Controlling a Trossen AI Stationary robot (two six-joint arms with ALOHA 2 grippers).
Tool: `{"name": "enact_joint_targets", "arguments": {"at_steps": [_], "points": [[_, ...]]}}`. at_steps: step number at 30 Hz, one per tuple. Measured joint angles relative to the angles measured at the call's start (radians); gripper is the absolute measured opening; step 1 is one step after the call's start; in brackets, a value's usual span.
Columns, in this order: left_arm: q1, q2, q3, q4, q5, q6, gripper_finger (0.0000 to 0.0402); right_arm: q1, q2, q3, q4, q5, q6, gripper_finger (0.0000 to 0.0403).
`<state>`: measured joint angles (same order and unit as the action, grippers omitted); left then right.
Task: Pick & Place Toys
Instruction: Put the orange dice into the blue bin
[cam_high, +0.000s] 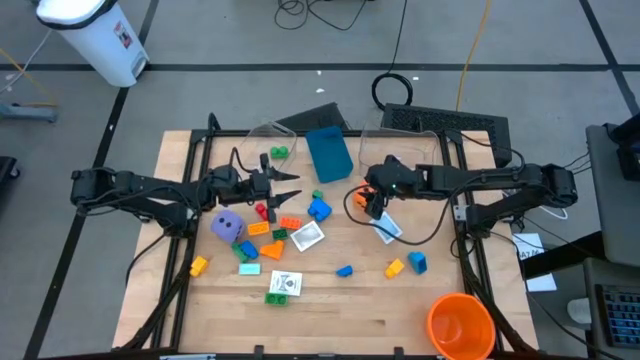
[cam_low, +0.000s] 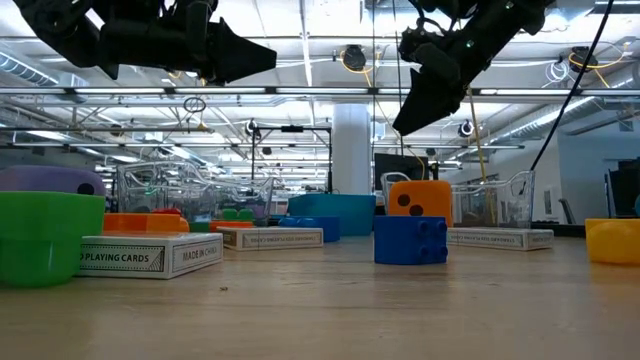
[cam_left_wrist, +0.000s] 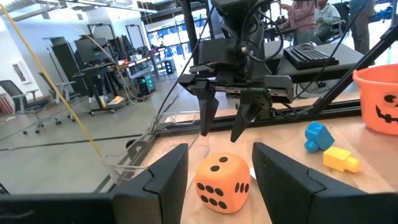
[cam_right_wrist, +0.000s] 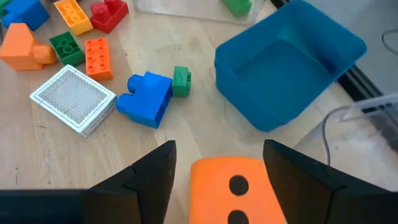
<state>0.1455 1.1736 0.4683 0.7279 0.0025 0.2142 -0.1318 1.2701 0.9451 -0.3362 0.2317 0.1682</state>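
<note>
Two pincers face each other over the orange die (cam_left_wrist: 222, 181), which sits on the desk (cam_high: 330, 300) between them, near the blue box (cam_right_wrist: 289, 68). The right pincer (cam_left_wrist: 224, 127) hangs just above it with fingers spread, gripping nothing. The left pincer (cam_high: 290, 186) hovers open a little farther off, also empty. The risk, I'd say: both arms closing on one die could collide, or a finger landing on its top could knock it aside toward the blue brick (cam_right_wrist: 147, 101).
</note>
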Motion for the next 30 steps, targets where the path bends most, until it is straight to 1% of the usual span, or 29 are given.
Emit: {"name": "enact_joint_targets", "arguments": {"at_steps": [4, 11, 12, 13, 17, 23, 28, 30], "points": [[0.000, 0.000, 0.000, 0.000, 0.000, 0.000, 0.0184, 0.000, 0.000, 0.000, -0.037, -0.001, 0.027, 0.0282], [0.000, 0.000, 0.000, -0.006, 0.000, 0.000, 0.0184, 0.000, 0.000, 0.000, -0.081, -0.001, 0.001, 0.0381], [0.000, 0.000, 0.000, -0.007, 0.000, 0.000, 0.0184, 0.000, 0.000, 0.000, -0.084, -0.001, -0.002, 0.0390], [0.000, 0.000, 0.000, -0.008, -0.001, 0.001, 0.0184, 0.000, 0.000, 0.000, -0.088, -0.001, -0.004, 0.0395], [0.000, 0.000, 0.000, -0.008, -0.001, 0.001, 0.0184, 0.000, 0.000, 0.000, -0.106, -0.001, -0.016, 0.0390], [0.000, 0.000, 0.001, -0.007, -0.001, -0.001, 0.0184, 0.000, 0.000, -0.033, -0.094, -0.001, 0.011, 0.0397], [0.000, 0.000, 0.001, -0.007, -0.001, -0.003, 0.0184, -0.005, 0.000, -0.087, -0.036, -0.003, 0.033, 0.0399], [0.000, 0.000, 0.001, -0.007, -0.001, -0.003, 0.0184, -0.015, 0.000, -0.102, -0.014, -0.023, 0.045, 0.0398]]}}
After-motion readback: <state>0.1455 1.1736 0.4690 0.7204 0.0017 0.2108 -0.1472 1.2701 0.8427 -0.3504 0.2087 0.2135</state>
